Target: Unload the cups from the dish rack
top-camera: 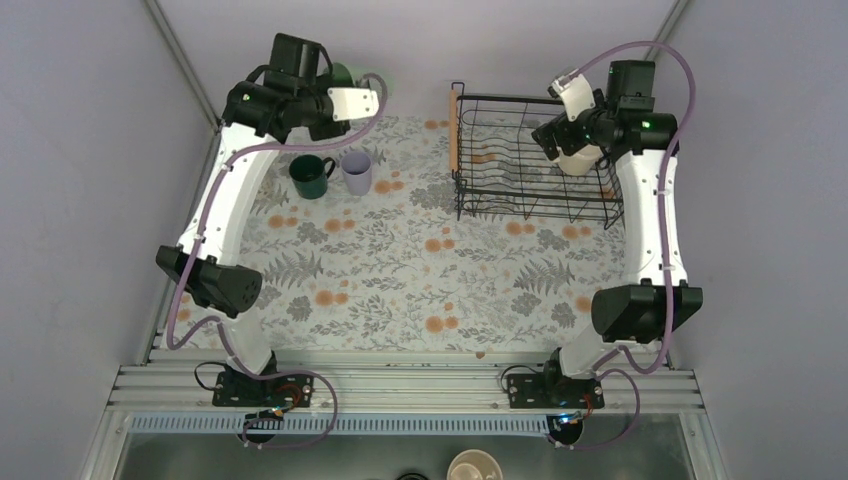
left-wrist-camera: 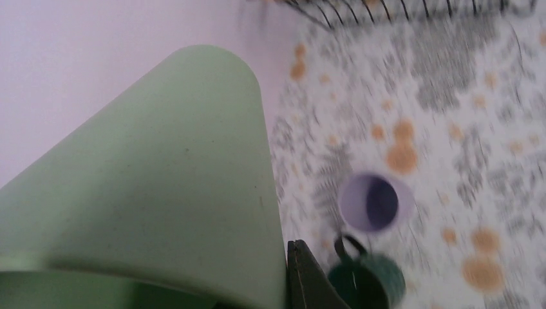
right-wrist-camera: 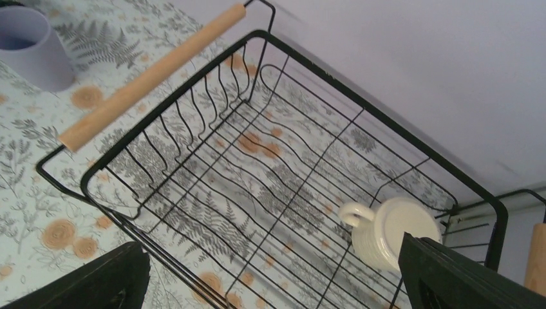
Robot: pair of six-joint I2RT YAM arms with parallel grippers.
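- At the dish rack's (right-wrist-camera: 151, 77) right end, the cream mug (right-wrist-camera: 386, 232) stands inverted, well below the right gripper's (right-wrist-camera: 273, 275) spread jaws.
- Left gripper (top-camera: 352, 98) pinches the mint green cup (left-wrist-camera: 148, 180).

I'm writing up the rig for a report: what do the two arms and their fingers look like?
Both the left arm and the right arm have white curved links between bulky black joint housings, on black bases bolted to a ribbed metal rail. A greyish-purple cable loops along each. The right arm shows a small green light. The fingers are plain matte black wedges.
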